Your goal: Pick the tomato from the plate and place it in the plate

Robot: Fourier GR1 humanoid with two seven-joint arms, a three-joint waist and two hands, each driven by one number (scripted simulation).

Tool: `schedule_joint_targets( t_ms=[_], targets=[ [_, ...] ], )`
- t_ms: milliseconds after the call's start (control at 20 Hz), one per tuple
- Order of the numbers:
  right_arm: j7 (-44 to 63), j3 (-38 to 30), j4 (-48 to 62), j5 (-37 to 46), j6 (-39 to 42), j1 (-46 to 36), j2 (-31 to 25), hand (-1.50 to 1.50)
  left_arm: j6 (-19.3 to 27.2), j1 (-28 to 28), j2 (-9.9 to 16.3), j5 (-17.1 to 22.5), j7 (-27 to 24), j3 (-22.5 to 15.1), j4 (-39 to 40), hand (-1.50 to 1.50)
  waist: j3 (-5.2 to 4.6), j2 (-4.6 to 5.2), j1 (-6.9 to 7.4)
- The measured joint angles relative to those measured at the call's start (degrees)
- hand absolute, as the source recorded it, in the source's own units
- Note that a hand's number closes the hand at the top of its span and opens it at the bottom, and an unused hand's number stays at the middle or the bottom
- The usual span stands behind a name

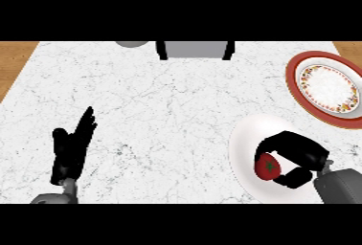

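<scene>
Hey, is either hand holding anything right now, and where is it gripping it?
The right hand curls round the tomato on the white plate, fingers wrapping its right side. The left hand is open, holding nothing.

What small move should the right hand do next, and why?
Probably lift straight up: the right hand is already curled round the tomato, which still sits over the white plate. The red-rimmed plate lies beyond it.

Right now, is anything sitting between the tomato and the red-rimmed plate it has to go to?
Nothing visible. The right robot hand curls round the tomato on the white plate; between it and the red-rimmed plate lies only bare counter.
</scene>
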Motion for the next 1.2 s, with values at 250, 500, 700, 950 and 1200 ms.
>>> schedule_joint_targets(
  t_ms=[250,500,700,950,1200],
  targets=[
    [-2.33,-1.21,0.70,2.76,-4.07,0.23,2.03,1.50,-0.35,-0.57,-0.48,-0.79,0.45,0.44,-0.24,0.00,-0.08,-0.10,-0.04],
    [-0.26,-5.28,-0.95,2.87,-8.57,0.33,3.83,1.50,-1.02,0.26,-0.66,-0.60,0.10,0.87,-0.25,0.00,-0.02,-0.04,-0.16],
    [6.15,-10.73,0.99,2.86,-12.12,-3.59,5.56,1.50,-0.77,-0.74,-0.97,-1.06,0.69,0.66,-0.05,0.00,0.01,0.06,0.05],
    [15.05,-17.57,7.72,3.73,-16.33,-12.58,6.51,1.50,-0.07,-1.27,-2.23,-2.19,0.40,-0.48,0.90,0.00,0.04,0.27,0.64],
    [18.16,-23.43,7.53,1.73,-20.97,-16.94,6.58,1.50,-0.74,0.12,-1.76,-1.52,-1.03,0.44,0.89,0.00,0.03,0.10,0.30]
  ],
)
